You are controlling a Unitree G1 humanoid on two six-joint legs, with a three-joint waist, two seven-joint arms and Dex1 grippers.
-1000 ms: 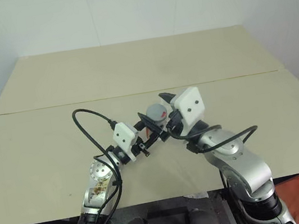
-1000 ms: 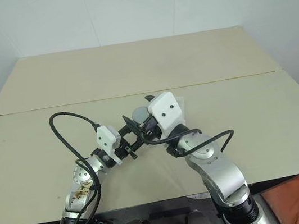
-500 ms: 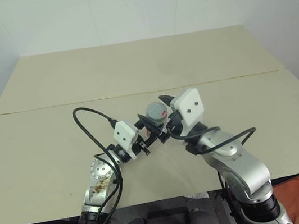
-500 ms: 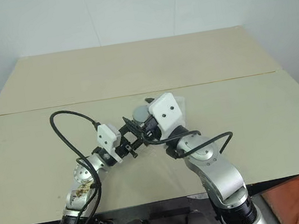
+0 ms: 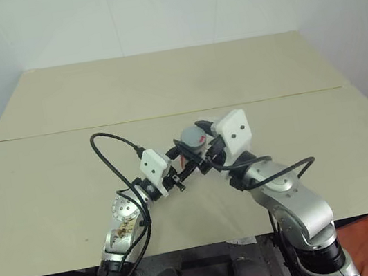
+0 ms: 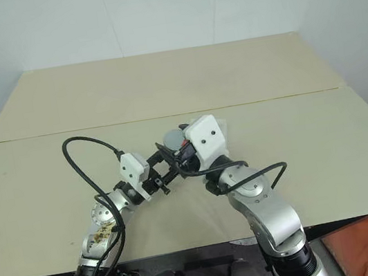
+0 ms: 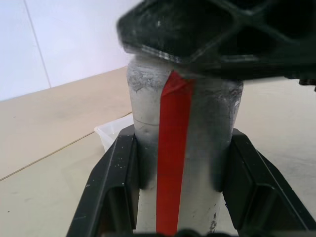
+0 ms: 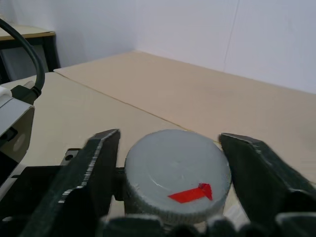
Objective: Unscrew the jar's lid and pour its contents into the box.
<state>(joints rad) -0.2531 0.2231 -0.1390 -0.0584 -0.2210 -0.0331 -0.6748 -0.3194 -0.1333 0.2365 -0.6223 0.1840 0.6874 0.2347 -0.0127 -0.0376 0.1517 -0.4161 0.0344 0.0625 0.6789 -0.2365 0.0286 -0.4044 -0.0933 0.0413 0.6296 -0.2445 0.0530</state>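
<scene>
- Clamping the jar [image 7: 183,148] upright, the left gripper [image 7: 180,197] presses both sides.
- Right gripper [image 8: 170,163] flanks the lid [image 8: 177,170], seemingly touching; grip unclear.

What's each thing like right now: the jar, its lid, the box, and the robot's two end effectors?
jar: closed, gripped round its body
lid: still on the jar
box: lying on the table behind the jar; what's inside it is hidden
left end effector: shut on the jar
right end effector: up at the lid; grip unclear
</scene>
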